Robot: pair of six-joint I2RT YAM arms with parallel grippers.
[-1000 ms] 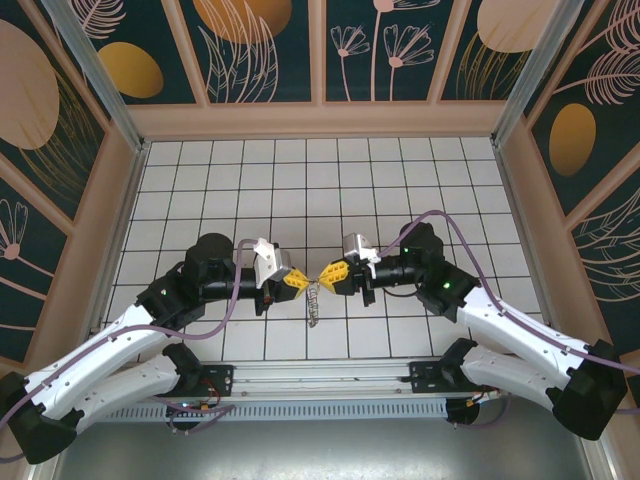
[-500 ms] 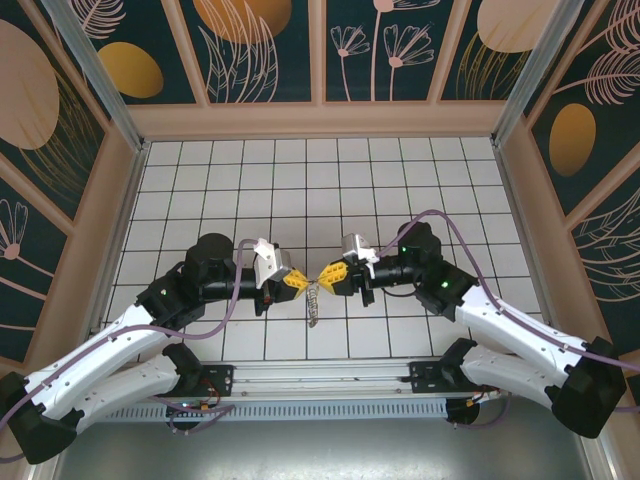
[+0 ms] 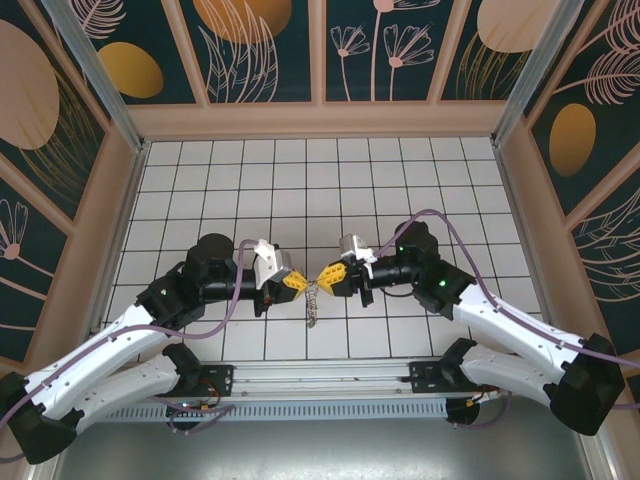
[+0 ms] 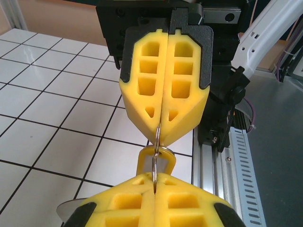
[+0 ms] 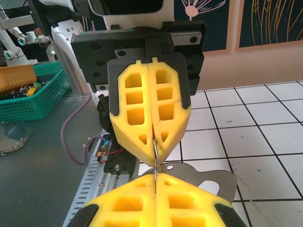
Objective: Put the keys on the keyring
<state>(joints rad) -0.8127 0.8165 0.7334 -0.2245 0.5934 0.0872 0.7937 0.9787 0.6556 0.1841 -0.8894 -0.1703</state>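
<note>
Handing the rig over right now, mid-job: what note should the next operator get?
Left pincer: shut on the keyring, tip to tip with the right pincer.
Right pincer: shut on the same keyring from the opposite side.
Things: the keyring is held between both pincers above the tiled table; the keys dangle in a bunch just below it.
Done: both arms grip the ring, and the bunch appears to hang from it.
Left: it is too small to tell if every key is threaded; check, then finish.
</note>
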